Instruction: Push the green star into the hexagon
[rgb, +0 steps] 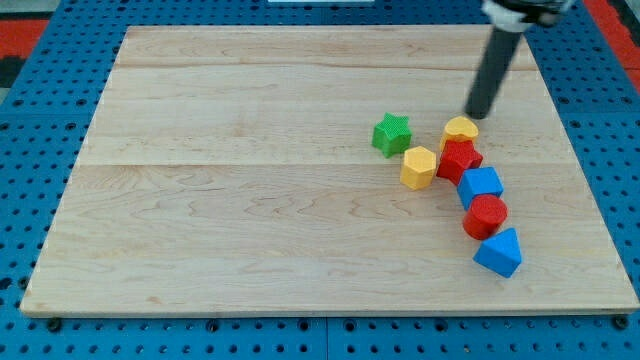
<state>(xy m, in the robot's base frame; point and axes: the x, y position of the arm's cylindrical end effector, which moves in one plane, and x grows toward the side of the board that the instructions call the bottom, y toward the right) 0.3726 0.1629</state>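
The green star (392, 133) lies on the wooden board right of centre. The yellow hexagon (418, 167) sits just below and right of it, a small gap apart. My tip (477, 114) is at the end of the dark rod that comes down from the view's top right. The tip stands right of the green star and just above and right of a yellow heart-shaped block (461, 129), touching no block that I can tell.
A chain of blocks runs down to the view's right of the hexagon: a red star (458, 159), a blue cube (481, 185), a red cylinder (485, 216) and a blue triangular block (499, 252). The wooden board (250, 200) lies on a blue pegboard.
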